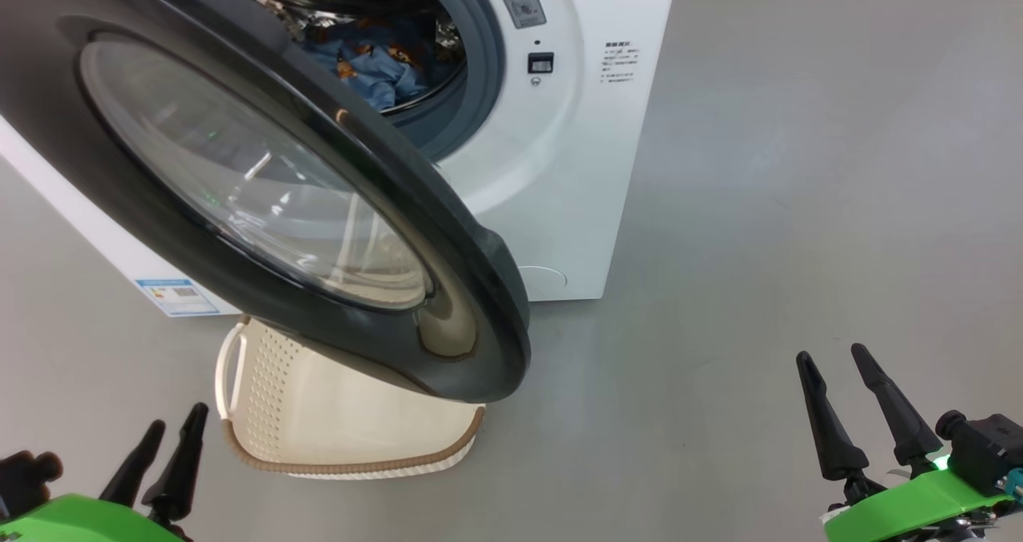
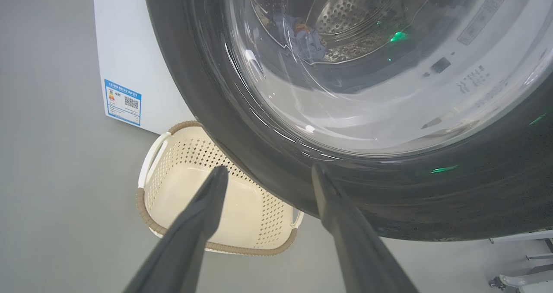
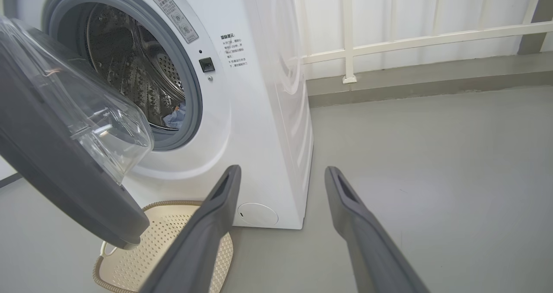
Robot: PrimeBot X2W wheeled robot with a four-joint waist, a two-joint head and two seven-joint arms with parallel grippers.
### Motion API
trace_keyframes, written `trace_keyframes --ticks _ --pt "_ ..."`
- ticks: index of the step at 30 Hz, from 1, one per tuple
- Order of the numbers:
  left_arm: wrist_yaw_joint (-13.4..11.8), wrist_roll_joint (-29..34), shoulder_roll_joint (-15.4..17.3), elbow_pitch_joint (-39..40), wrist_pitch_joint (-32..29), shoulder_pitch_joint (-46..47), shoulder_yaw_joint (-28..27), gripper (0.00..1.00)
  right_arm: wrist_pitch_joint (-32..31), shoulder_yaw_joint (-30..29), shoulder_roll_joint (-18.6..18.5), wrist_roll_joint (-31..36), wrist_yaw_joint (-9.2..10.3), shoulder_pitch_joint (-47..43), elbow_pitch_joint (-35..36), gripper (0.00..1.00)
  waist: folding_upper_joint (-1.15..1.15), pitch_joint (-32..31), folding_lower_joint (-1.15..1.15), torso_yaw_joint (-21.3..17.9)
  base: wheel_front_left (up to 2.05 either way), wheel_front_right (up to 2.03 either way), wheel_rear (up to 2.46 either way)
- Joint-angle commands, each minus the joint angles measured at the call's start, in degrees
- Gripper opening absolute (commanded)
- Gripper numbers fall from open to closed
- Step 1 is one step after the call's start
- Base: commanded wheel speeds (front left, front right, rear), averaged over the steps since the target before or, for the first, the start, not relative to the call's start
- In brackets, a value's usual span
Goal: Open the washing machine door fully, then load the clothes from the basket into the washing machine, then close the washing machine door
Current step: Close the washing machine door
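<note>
The left jaws and right jaws stand wide and empty at 7 and 5 o'clock. At 11 the door (image 1: 264,182) hangs half open over the bare-looking basket (image 1: 272,382), with the clothes (image 1: 376,66) inside the washer (image 1: 559,166) at 12. Rigid, hinged and probably slick, the door wants a flat push on its black ring near the free edge, not a pinch.

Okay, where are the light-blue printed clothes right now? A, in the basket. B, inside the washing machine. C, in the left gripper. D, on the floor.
B: the clothes lie inside the washing machine, seen through its open doorway, while the basket on the floor below shows a bare bottom.
</note>
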State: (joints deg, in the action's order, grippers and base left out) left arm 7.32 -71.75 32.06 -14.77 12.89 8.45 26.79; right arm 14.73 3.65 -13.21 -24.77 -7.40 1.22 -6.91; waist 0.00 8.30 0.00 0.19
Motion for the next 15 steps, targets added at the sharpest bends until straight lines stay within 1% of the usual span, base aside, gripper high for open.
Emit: trace_keyframes --ticks 1,3,5,10,15 --pt "0.17 1.13 2.62 -0.02 1.29 1.54 -2.06 1.0 0.27 0.84 -1.0 0.1 -0.09 0.95 1.52 1.0 0.0 0.11 0.0 -0.39 0.0 0.0 0.0" --pt "0.17 2.63 2.01 -1.17 1.93 1.6 -2.82 1.0 0.27 0.6 -0.9 0.12 -0.09 0.94 1.5 1.0 0.0 0.12 0.0 -0.7 0.0 0.0 0.0" --pt "0.17 6.09 0.77 -1.84 2.05 1.75 -5.8 1.0 0.27 0.27 -0.77 0.13 -0.09 0.86 1.56 1.0 0.0 0.18 0.0 -0.89 0.0 0.0 0.0" --pt "0.17 17.35 -4.35 -1.38 2.09 0.25 -14.21 1.0 0.27 -0.48 -0.56 0.11 -0.09 0.79 1.66 1.0 0.0 0.64 0.0 -1.38 0.0 0.0 0.0" --pt "0.17 28.75 -8.52 0.73 2.09 -1.42 -18.99 1.0 0.27 -0.97 -0.58 0.12 -0.09 1.05 1.7 1.0 0.0 1.06 0.0 -1.86 0.0 0.0 0.0"
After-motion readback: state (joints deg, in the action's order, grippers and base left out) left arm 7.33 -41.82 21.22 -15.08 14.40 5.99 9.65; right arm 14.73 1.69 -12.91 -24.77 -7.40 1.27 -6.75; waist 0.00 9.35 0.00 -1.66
